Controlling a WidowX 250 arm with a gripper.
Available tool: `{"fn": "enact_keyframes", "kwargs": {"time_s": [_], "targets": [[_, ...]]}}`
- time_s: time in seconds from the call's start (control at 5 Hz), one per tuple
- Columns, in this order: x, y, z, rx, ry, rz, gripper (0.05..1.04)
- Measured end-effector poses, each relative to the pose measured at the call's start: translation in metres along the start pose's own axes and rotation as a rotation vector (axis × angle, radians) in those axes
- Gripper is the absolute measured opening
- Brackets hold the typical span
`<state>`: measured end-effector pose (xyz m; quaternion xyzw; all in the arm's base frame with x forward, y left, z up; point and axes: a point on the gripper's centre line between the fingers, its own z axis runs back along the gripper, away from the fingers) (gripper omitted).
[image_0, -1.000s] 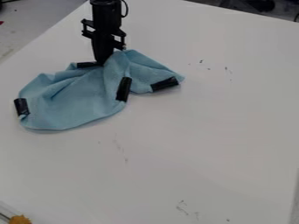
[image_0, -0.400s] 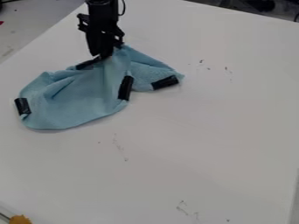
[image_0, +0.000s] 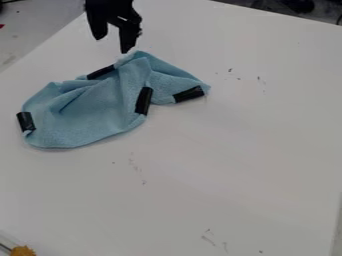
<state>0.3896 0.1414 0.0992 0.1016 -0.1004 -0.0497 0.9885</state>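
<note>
The count comes to one light-blue cloth (image_0: 87, 115), four black tape strips (image_0: 143, 101) on it, and one white tabletop (image_0: 234, 165). There is one black gripper (image_0: 113, 45) with two fingers (image_0: 127, 39). One yellow-orange fuzzy object (image_0: 23, 250) and one small red item (image_0: 1, 26) are at the edges.

Stretches out as a white tabletop (image_0: 247, 150), lit softly, with dark scuffs (image_0: 208, 240) between five and six o'clock; gives way to a grey surface (image_0: 40, 25) between ten and eleven, and to dark clutter (image_0: 267, 6) at one o'clock
</note>
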Motion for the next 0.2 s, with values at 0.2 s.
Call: {"fn": "enact_keyframes", "kwargs": {"time_s": [0.2], "targets": [[-0.0013, -0.0101, 0.0096, -0.015, 0.023, 0.016, 1.005]]}}
